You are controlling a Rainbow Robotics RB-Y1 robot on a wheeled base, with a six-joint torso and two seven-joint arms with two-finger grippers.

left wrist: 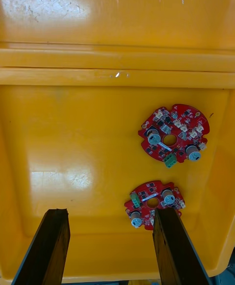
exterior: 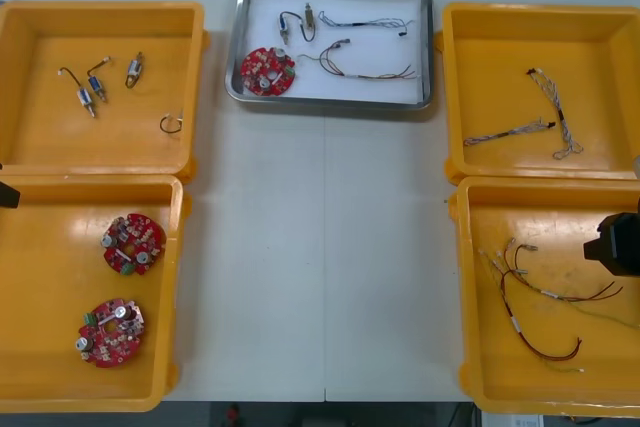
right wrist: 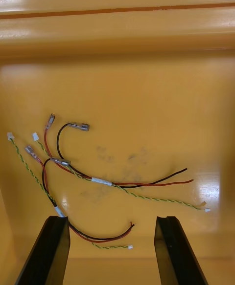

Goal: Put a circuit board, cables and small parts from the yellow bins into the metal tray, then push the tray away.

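Metal tray (exterior: 400, 45): far middle of the worktop (exterior: 320, 247), between the 2 far bins, white inside.
Tray contents: 1 round red circuit board (exterior: 267, 71) in the near left corner; 2 small metal parts (exterior: 309, 17) by the far side; a blue and white cable (exterior: 365, 21); a red and yellow cable (exterior: 365, 67) nearer.
Far left bin (exterior: 30, 97): loose metal parts (exterior: 86, 95), scattered.
Near left bin (exterior: 40, 347): 2 red boards (exterior: 132, 243), apart from each other.
Far right bin (exterior: 480, 47): twisted cables (exterior: 555, 112).
Near right bin (exterior: 480, 347): tangled red, black and yellow-green wires (right wrist: 105, 182).
Left end effector (left wrist: 110, 211): over the near left bin, fingers spread wide, holding nothing; 1 board just past a fingertip.
Right end effector (right wrist: 111, 219): over the near right bin, fingers spread wide, holding nothing; a wire loop on the bin floor between them.
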